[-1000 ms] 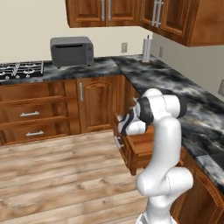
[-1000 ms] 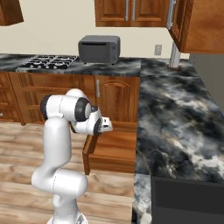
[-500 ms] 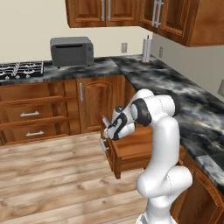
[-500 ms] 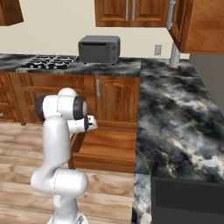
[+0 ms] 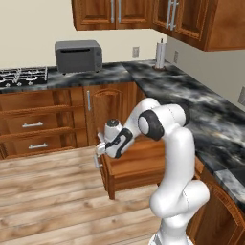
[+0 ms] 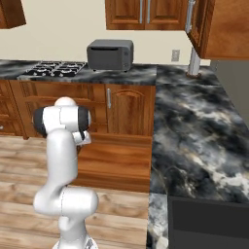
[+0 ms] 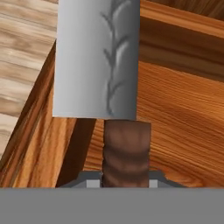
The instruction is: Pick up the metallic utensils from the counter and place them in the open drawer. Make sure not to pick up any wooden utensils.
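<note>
Room: wood-cabinet kitchen with a plank floor, an L-shaped marbled black-and-grey tabletop (image 5: 206, 110) and a grey toaster oven (image 5: 78, 55) against the back wall.
Drawer: the deep reddish-brown wooden box drawer (image 5: 139, 165) stands pulled out of the corner cabinet over the floor; its bare wooden bottom (image 7: 175, 113) shows in the hand view, with nothing seen lying on it there.
Cleaver: a small cleaver with a flat silver blade (image 7: 98, 57) and a dark reddish-brown handle (image 7: 126, 151) points away from the hand, its blade hanging above the drawer's front panel and inside edge.
Hand: the two-finger hand (image 5: 103, 149) is partly closed, the fingers (image 7: 89, 178) pressed to either side of the cleaver's handle, so it has firm hold of the cleaver.
Change: within the last second the arm has swung the hand out from close by the cabinet to the drawer's front end, but neither base view has shifted with it, so the base has not moved.
Meaning: the cleaver has been carried to the drawer; judging by its place over the rim, it needs to sit a little further over the wooden bottom before letting go.
Risk: dropped now, the blade may catch the front panel and tip towards the floor.
</note>
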Controlling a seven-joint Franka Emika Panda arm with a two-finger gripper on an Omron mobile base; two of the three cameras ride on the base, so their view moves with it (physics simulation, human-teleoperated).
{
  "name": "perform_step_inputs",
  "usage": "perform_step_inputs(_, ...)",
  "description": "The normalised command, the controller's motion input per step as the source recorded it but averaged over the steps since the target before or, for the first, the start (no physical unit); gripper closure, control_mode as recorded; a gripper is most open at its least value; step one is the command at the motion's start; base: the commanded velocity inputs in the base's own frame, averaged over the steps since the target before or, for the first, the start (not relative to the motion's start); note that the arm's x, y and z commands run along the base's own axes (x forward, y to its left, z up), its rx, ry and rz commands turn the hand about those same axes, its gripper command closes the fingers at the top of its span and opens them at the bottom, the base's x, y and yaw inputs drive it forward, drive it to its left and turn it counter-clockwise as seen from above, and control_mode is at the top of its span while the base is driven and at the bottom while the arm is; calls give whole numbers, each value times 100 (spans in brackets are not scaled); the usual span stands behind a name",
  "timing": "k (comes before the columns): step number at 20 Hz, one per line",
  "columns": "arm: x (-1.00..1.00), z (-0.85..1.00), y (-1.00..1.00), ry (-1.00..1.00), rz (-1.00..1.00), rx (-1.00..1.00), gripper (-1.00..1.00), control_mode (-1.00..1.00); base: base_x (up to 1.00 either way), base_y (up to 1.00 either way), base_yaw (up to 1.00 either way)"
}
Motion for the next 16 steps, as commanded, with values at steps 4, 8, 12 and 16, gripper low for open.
perform_step_inputs(4,-23,67,-40,0,-4,3,100,-100,0,0,0)
perform_step_inputs(8,-57,53,-65,0,-2,4,100,-100,0,0,0)
perform_step_inputs(12,-65,8,-84,0,-1,6,100,-100,0,0,0)
perform_step_inputs(16,-47,-3,-73,0,-7,0,100,-100,0,0,0)
